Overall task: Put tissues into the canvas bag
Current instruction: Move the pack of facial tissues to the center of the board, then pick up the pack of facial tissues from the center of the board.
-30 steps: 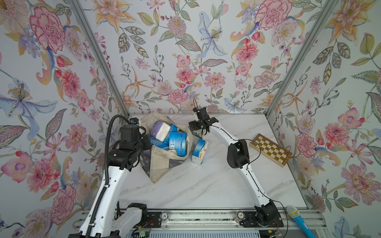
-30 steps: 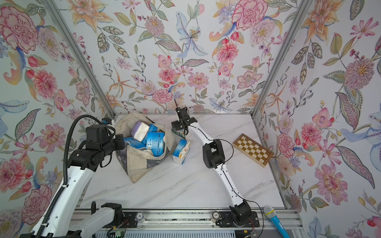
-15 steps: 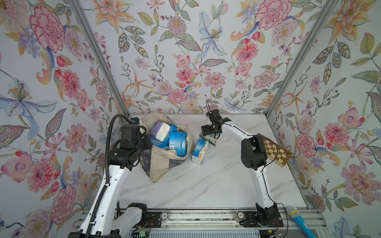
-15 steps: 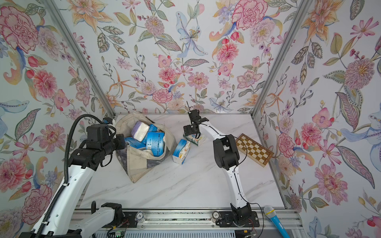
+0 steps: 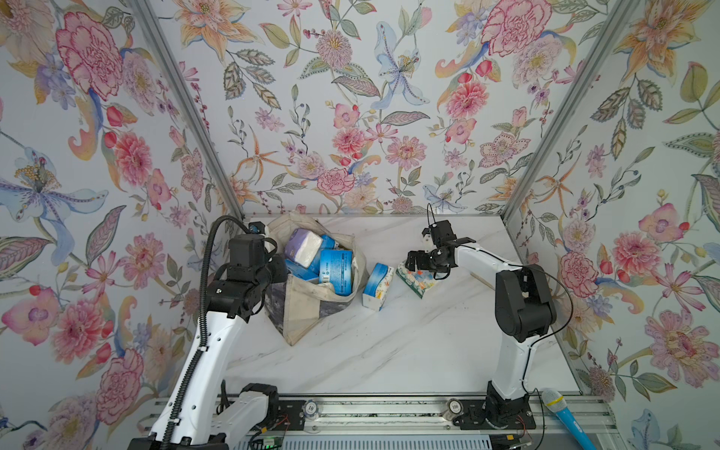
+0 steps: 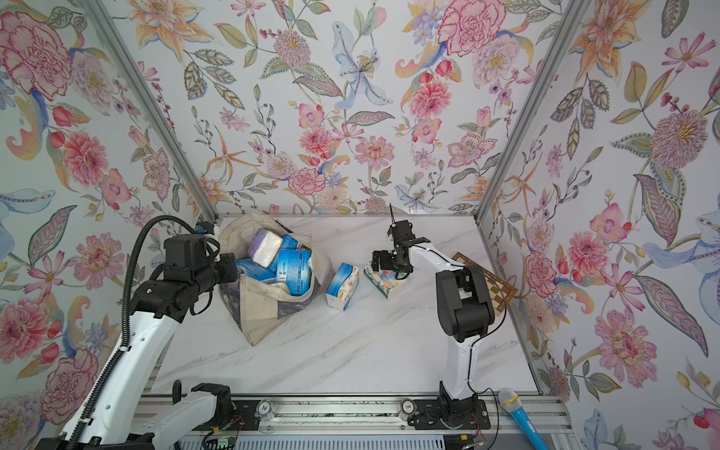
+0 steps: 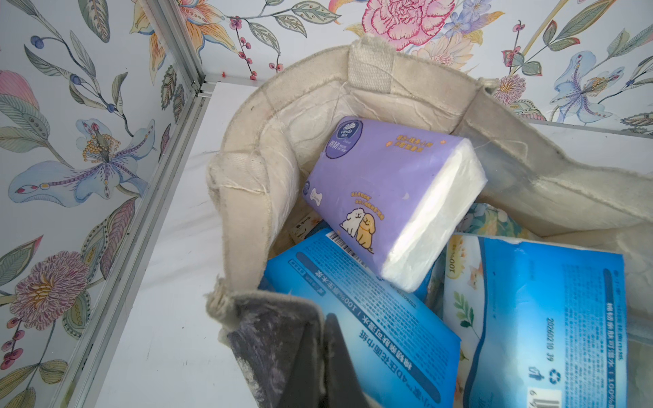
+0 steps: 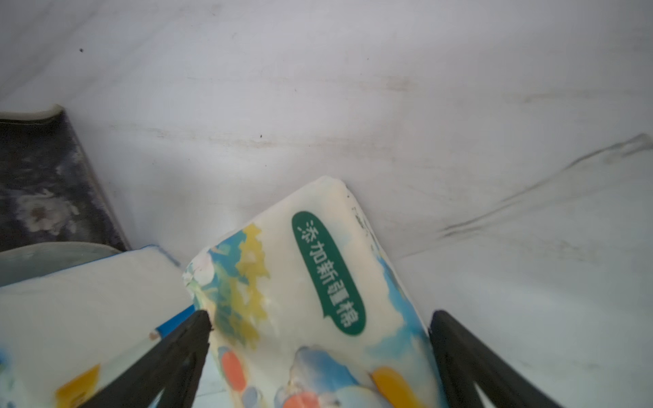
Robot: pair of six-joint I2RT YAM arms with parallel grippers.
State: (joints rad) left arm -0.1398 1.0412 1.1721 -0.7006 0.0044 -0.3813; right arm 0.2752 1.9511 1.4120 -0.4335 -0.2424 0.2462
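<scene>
Right gripper (image 5: 413,265) swung clear of the canvas bag (image 5: 307,311) within the last second, now lowered over a floral pack (image 5: 419,282) of tissues directly beneath it. Jaws spread wide, nothing held yet. Blue pack (image 5: 376,286) standing on end just beside it on the bag side, out on the table (image 5: 389,350). Probable meaning: dragging the floral pack out from beside the bag to a clear spot. Left gripper (image 5: 281,270) unmoved in both top views, pinched shut on the bag's rim, propping the mouth open. Chessboard (image 6: 495,286) half hidden behind the right arm's elbow.

From the left wrist: finger clamped on the dark printed edge of the bag. Just beyond it, a lavender pack (image 7: 381,197) lying atop two blue packs (image 7: 360,318), more wrapping glimpsed underneath. Fairly full, by the look of it.

From the right wrist: floral pack lying between the two parted fingers (image 8: 176,360), neither visibly pressing it. Blue pack just outside one finger, with the bag's dark panel beyond that. At least two packs left to load.
</scene>
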